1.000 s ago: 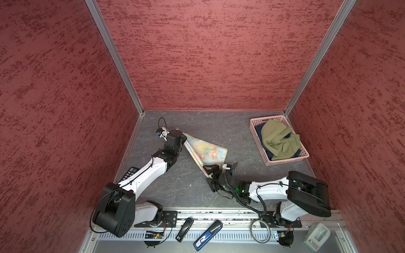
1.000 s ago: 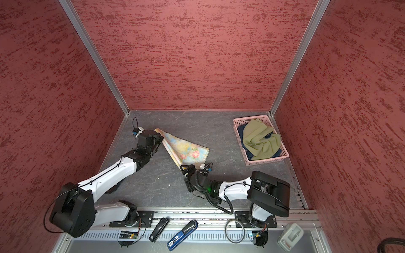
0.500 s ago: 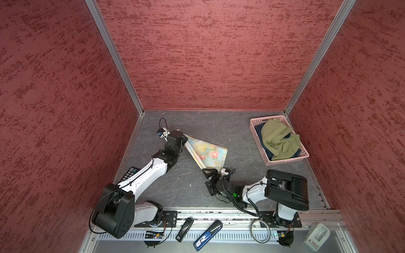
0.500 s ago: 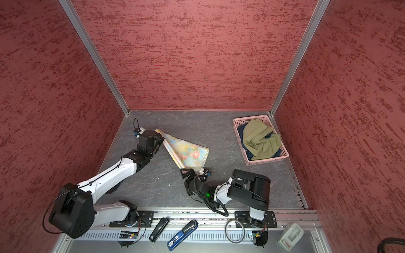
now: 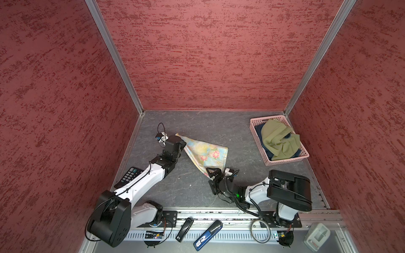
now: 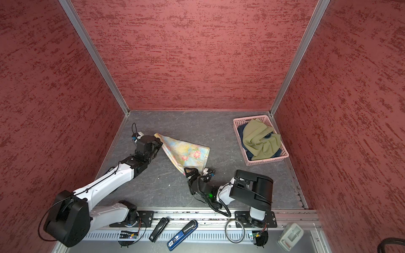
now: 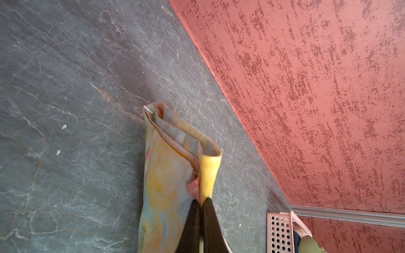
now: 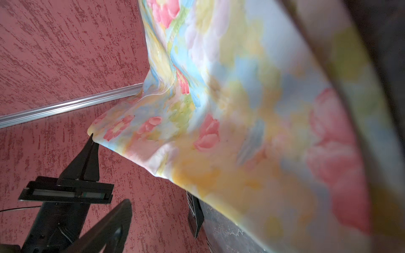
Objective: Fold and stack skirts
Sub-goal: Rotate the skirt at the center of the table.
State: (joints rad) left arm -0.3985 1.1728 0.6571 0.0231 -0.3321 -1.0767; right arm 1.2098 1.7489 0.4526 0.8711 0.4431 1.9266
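Observation:
The pastel floral skirt (image 5: 206, 153) hangs stretched above the grey floor. My left gripper (image 5: 183, 143) is shut on its far corner, as the left wrist view shows at the left gripper (image 7: 200, 200) pinching the yellow hem. My right gripper (image 5: 215, 173) sits at the skirt's near corner with jaws wide open. In the right wrist view the floral skirt (image 8: 241, 131) spreads across the gap above one of my fingers (image 8: 109, 223), unpinched. The olive-green skirt (image 5: 278, 140) lies crumpled in the pink basket (image 5: 287, 161) over the denim skirt (image 5: 270, 156).
A black calculator (image 5: 129, 176) lies by the left wall under my left arm. Red walls close in three sides. On the front rail lie a black stapler (image 5: 185, 226), a blue device (image 5: 208, 235), a cable ring (image 5: 260, 231) and a white device (image 5: 316, 236).
My right arm's elbow has swung left and folded closer behind its gripper, which stays at the skirt's near corner. The left arm and the skirt have hardly moved.

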